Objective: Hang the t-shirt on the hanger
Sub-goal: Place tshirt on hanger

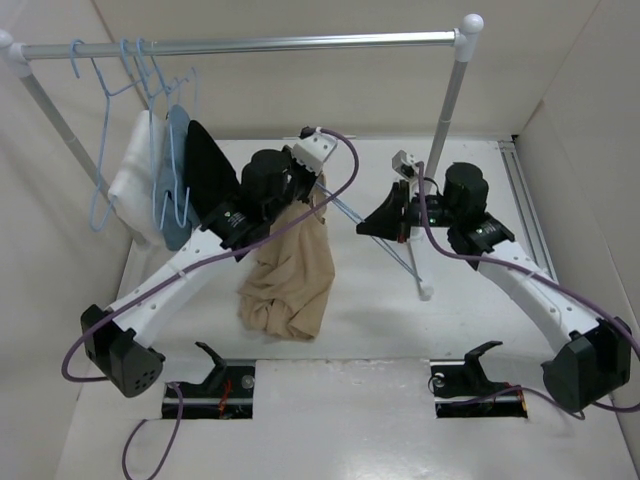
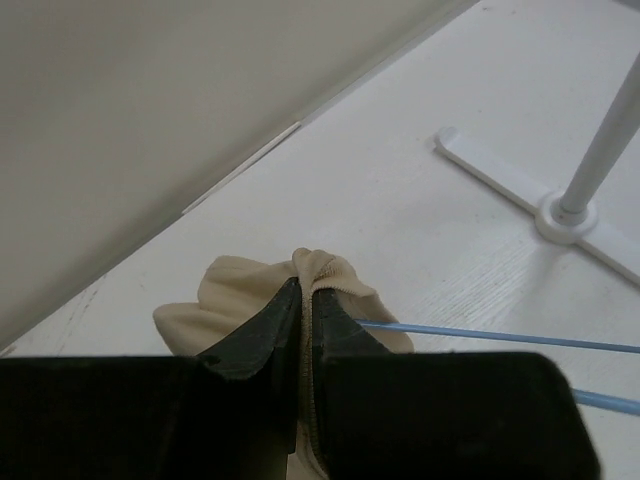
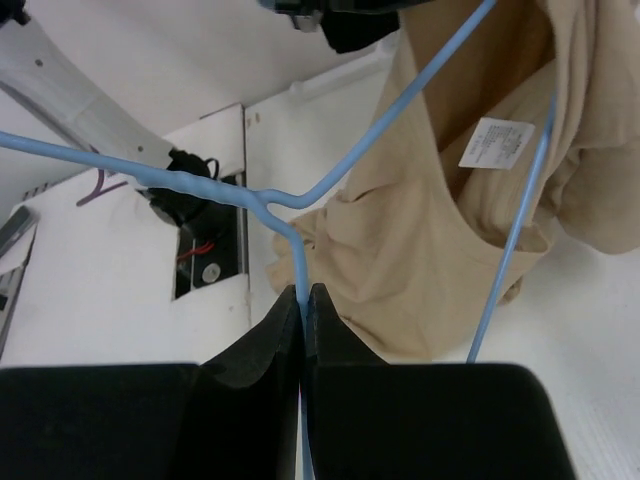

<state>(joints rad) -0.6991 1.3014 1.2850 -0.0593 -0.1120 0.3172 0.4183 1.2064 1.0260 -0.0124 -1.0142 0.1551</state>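
Gap between left gripper (image 2: 305, 290) and right gripper (image 3: 303, 292) barred by hanger (image 3: 215, 188) wire. Rack upright (image 1: 451, 100) close behind right; black garment (image 1: 210, 170) beside left.

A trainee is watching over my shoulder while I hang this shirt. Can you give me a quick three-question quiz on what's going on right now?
1. True or false: the left gripper is shut on the t-shirt.
2. What is pinched in the right gripper? A) the hanger B) the rail C) the black garment
3. Fill in: the shirt's label shows in the ___ wrist view.

Key: 1 true; 2 A; 3 right.
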